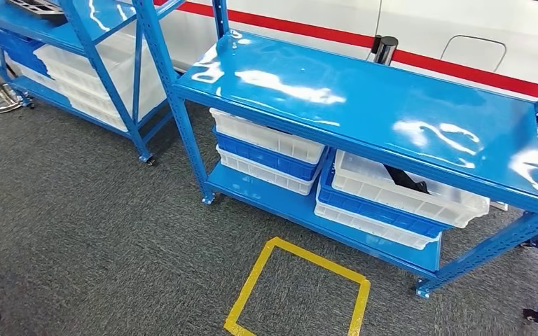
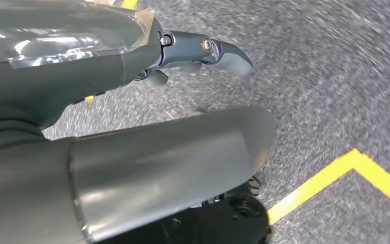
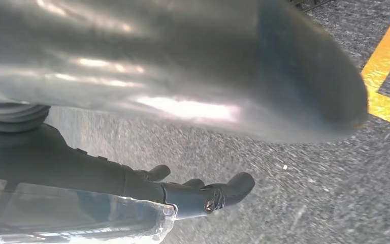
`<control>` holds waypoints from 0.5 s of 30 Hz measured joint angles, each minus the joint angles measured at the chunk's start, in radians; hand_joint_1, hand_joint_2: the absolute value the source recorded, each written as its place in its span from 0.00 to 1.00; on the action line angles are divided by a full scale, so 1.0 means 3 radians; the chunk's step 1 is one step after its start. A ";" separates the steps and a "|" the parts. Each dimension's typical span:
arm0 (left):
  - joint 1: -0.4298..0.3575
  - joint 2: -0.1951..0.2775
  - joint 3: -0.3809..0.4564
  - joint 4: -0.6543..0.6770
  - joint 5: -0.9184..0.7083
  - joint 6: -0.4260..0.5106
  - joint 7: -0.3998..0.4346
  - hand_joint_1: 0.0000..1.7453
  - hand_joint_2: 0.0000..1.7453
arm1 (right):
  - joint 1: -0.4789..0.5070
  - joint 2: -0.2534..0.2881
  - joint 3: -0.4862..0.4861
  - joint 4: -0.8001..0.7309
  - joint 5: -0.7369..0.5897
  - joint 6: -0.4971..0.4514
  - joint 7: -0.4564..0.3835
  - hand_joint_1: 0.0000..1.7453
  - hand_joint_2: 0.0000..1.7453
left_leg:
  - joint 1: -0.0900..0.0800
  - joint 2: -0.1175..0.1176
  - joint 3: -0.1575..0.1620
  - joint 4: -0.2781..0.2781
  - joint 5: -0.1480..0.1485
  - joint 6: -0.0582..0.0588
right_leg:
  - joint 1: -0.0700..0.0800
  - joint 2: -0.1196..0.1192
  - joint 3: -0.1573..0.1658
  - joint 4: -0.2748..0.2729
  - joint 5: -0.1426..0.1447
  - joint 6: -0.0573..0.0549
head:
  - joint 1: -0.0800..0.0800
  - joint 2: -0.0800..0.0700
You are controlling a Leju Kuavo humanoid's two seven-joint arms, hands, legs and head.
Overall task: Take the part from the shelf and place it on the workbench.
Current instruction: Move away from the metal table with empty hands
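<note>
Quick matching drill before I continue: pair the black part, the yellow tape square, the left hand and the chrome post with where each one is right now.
Things:
1. black part
2. yellow tape square
3. left hand
4. chrome post

Places:
A. behind the shelf's top board
B. hanging over the grey carpet
C. in a white bin on the lower shelf
D. on the floor before the shelf

Pairs: 1-C, 2-D, 3-B, 4-A
</note>
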 joint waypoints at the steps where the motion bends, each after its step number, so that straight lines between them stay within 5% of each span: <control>1: 0.0001 0.0000 0.0000 0.0000 -0.0001 -0.0003 0.0002 0.00 0.00 | -0.0002 0.0000 -0.0001 0.0000 0.0002 0.0000 0.0000 0.00 0.00 | -0.0007 -0.0026 0.0012 -0.0040 -0.0001 0.0005 | 0.0003 0.0033 -0.0018 0.0001 0.0008 0.0019 | 0.0001 0.0000; 3: 0.0000 0.0000 0.0000 0.0000 0.0000 -0.0007 0.0004 0.00 0.00 | 0.0003 -0.0001 -0.0005 0.0000 0.0008 0.0000 0.0001 0.00 0.00 | -0.0027 0.0045 0.0013 -0.0065 0.0018 0.0035 | -0.0002 0.0096 -0.0055 -0.0006 0.0027 0.0067 | 0.0001 0.0000; 5: -0.0005 -0.0003 0.0000 0.0000 0.0003 -0.0007 0.0004 0.00 0.00 | 0.0009 -0.0003 -0.0008 0.0000 0.0016 0.0000 -0.0001 0.00 0.00 | -0.0033 0.0134 0.0023 -0.0111 0.0051 0.0090 | 0.0003 0.0010 -0.0123 0.0082 -0.0017 0.0086 | 0.0007 0.0000; 7: -0.0004 -0.0003 0.0000 0.0000 0.0005 -0.0004 0.0004 0.00 0.00 | 0.0003 -0.0002 -0.0009 0.0001 0.0020 0.0001 -0.0002 0.00 0.00 | -0.0038 0.0229 0.0022 -0.0135 0.0067 0.0124 | 0.0011 -0.0163 -0.0296 0.0422 -0.0182 0.0060 | 0.0020 0.0000; 10: 0.0001 0.0001 0.0001 0.0000 0.0005 0.0000 0.0004 0.00 0.00 | 0.0006 -0.0004 -0.0011 0.0001 0.0023 0.0001 -0.0003 0.00 0.00 | -0.0052 0.0377 0.0009 -0.0133 0.0066 0.0131 | 0.0010 -0.0249 -0.0528 0.0942 -0.0374 0.0067 | 0.0026 0.0000; 11: 0.0001 0.0000 0.0001 0.0000 0.0005 0.0000 0.0004 0.00 0.00 | 0.0011 -0.0006 -0.0012 0.0001 0.0022 0.0001 -0.0003 0.00 0.00 | -0.0053 0.0421 0.0008 -0.0132 0.0065 0.0130 | 0.0009 -0.0264 -0.0483 0.0890 -0.0345 0.0093 | 0.0027 0.0000; 13: 0.0000 -0.0005 0.0001 0.0000 0.0005 -0.0001 0.0002 0.00 0.00 | 0.0012 -0.0012 -0.0014 0.0000 0.0022 0.0001 -0.0005 0.00 0.00 | -0.0056 0.0499 0.0018 -0.0129 0.0059 0.0118 | 0.0002 -0.0368 -0.0210 0.0427 -0.0196 0.0141 | 0.0028 0.0000; 15: -0.0002 -0.0007 0.0001 0.0000 0.0005 -0.0002 -0.0004 0.00 0.00 | 0.0001 -0.0015 -0.0016 0.0000 0.0022 0.0002 -0.0010 0.00 0.00 | -0.0074 0.0564 0.0034 -0.0123 0.0041 0.0084 | 0.0011 -0.0493 0.0008 0.0029 -0.0081 0.0135 | 0.0025 0.0000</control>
